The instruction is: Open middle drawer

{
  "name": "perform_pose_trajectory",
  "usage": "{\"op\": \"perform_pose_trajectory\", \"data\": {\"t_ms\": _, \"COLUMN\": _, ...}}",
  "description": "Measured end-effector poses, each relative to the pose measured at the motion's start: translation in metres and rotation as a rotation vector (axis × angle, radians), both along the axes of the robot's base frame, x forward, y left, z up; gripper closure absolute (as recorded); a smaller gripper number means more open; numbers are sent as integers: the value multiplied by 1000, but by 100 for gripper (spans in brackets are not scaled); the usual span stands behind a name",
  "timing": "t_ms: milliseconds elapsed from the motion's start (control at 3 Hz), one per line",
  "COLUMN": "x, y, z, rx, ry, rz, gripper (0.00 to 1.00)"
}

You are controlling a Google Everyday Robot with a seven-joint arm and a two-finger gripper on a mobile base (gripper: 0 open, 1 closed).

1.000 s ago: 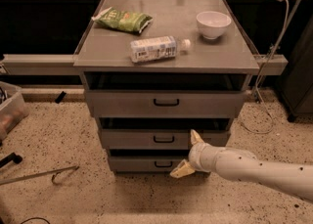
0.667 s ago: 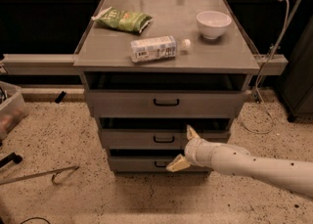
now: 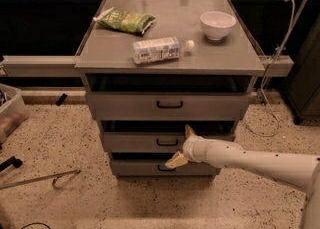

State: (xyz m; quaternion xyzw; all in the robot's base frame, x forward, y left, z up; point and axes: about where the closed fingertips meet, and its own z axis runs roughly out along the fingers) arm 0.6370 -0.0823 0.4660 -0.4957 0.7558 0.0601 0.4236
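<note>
The grey cabinet has three drawers stacked. The middle drawer (image 3: pixel 131 143) is the second one down, with a small black loop handle (image 3: pixel 166 143). My gripper (image 3: pixel 178 147) reaches in from the right on a white arm and sits just right of that handle, close to the drawer front. It is open: one tan fingertip (image 3: pixel 189 130) points up above the handle's height and the other (image 3: pixel 174 161) points down below it. I cannot tell whether the fingers touch the handle. All three drawers look slightly pulled out, with a dark gap above each.
On the cabinet top (image 3: pixel 230 58) lie a green snack bag (image 3: pixel 125 21), a plastic bottle (image 3: pixel 159 50) on its side and a white bowl (image 3: pixel 217 24). The top drawer (image 3: pixel 125 106) and bottom drawer (image 3: pixel 135 168) flank the middle one. A metal rod (image 3: pixel 40 179) and a bin (image 3: pixel 10 113) are on the floor at the left.
My gripper and arm have moved left along the middle drawer's front, nearer to its handle. The drawers have not visibly moved.
</note>
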Motion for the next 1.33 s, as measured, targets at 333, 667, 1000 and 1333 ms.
{"op": "perform_pose_trajectory", "data": {"t_ms": 333, "x": 17, "y": -16, "z": -23, "rx": -2, "ry": 37, "rz": -50, "gripper": 0}}
{"op": "perform_pose_trajectory", "data": {"t_ms": 667, "x": 28, "y": -8, "z": -25, "rx": 7, "ry": 35, "rz": -41, "gripper": 0}}
{"op": "perform_pose_trajectory", "data": {"t_ms": 1000, "x": 23, "y": 0, "z": -28, "rx": 2, "ry": 69, "rz": 4, "gripper": 0}}
{"op": "perform_pose_trajectory", "data": {"t_ms": 1333, "x": 6, "y": 0, "z": -33, "rx": -6, "ry": 140, "rz": 47, "gripper": 0}}
